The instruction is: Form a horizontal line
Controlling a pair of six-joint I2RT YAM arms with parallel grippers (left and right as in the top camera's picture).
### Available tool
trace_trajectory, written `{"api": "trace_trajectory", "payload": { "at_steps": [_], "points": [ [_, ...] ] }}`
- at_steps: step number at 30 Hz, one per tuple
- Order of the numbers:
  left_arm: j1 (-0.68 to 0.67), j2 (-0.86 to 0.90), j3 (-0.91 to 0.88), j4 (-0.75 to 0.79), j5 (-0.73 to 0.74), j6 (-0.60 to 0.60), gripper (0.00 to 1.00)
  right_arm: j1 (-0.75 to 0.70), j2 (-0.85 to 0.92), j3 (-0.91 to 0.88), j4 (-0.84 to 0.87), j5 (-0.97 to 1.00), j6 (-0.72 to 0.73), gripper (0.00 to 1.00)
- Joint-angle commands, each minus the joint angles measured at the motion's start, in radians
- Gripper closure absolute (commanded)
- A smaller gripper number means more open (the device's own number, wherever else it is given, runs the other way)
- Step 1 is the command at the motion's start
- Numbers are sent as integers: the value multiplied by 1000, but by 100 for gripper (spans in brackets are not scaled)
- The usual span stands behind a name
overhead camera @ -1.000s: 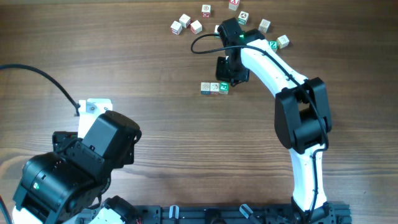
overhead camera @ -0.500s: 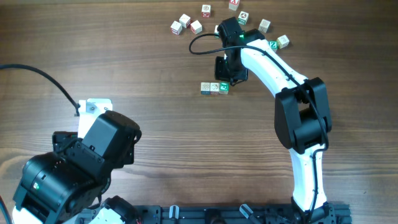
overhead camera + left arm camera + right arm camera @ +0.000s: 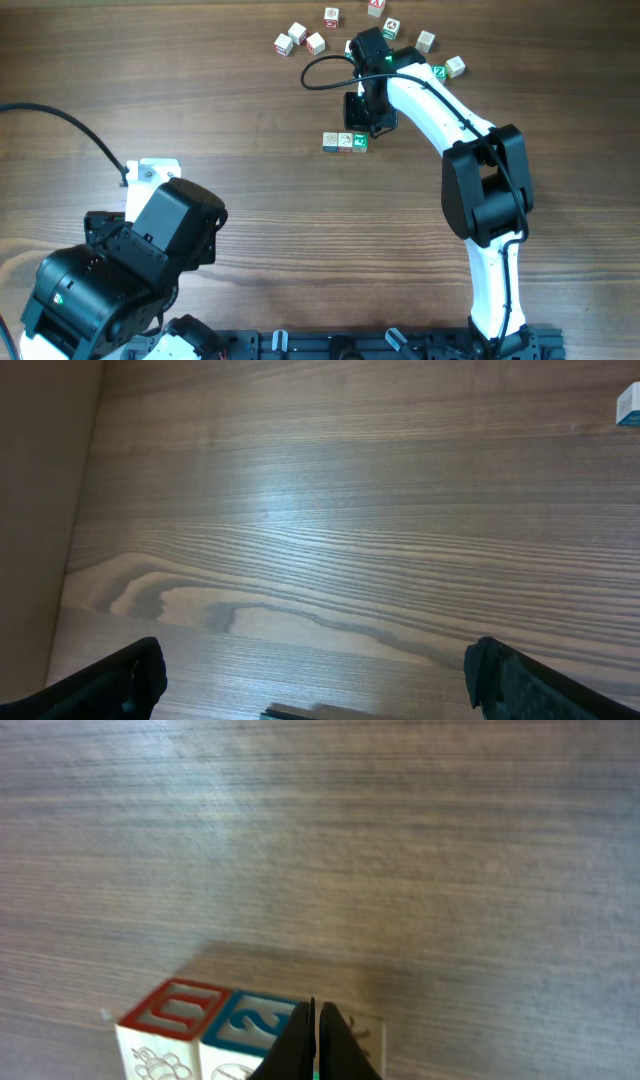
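The horizontal line [image 3: 345, 141] is a short row of three small wooden cubes touching side by side at mid-table. My right gripper [image 3: 365, 128] hovers just behind the row's right end, shut with nothing between its fingers. In the right wrist view the shut fingertips [image 3: 316, 1020] stand over the row: a red-printed cube [image 3: 170, 1010], a blue-printed cube [image 3: 250, 1020] and a pale third cube [image 3: 368, 1032], partly hidden. My left gripper [image 3: 315, 680] is wide open over bare wood, far from the cubes.
Several loose cubes lie scattered at the table's far edge, among them one at the left [image 3: 283, 44] and one at the right [image 3: 455, 66]. The left arm [image 3: 130, 270] fills the near left corner, and a black cable [image 3: 60, 115] trails leftward.
The right gripper has shifted slightly left along the row, staying shut. The three cubes and the left arm have not moved.
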Motion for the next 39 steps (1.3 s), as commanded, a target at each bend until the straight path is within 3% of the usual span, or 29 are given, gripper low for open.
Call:
{"api": "trace_trajectory", "payload": {
  "at_steps": [1, 9, 22, 39],
  "points": [
    [3, -2, 2, 0, -6, -21, 0, -5, 15, -2, 23, 17, 11, 95],
    [3, -2, 2, 0, -6, -21, 0, -33, 15, -2, -74, 214, 178, 95],
    [3, -2, 2, 0, -6, -21, 0, -22, 15, -2, -187, -18, 5, 95],
    [3, -2, 2, 0, -6, -21, 0, -22, 15, -2, -200, -38, -2, 95]
  ]
}}
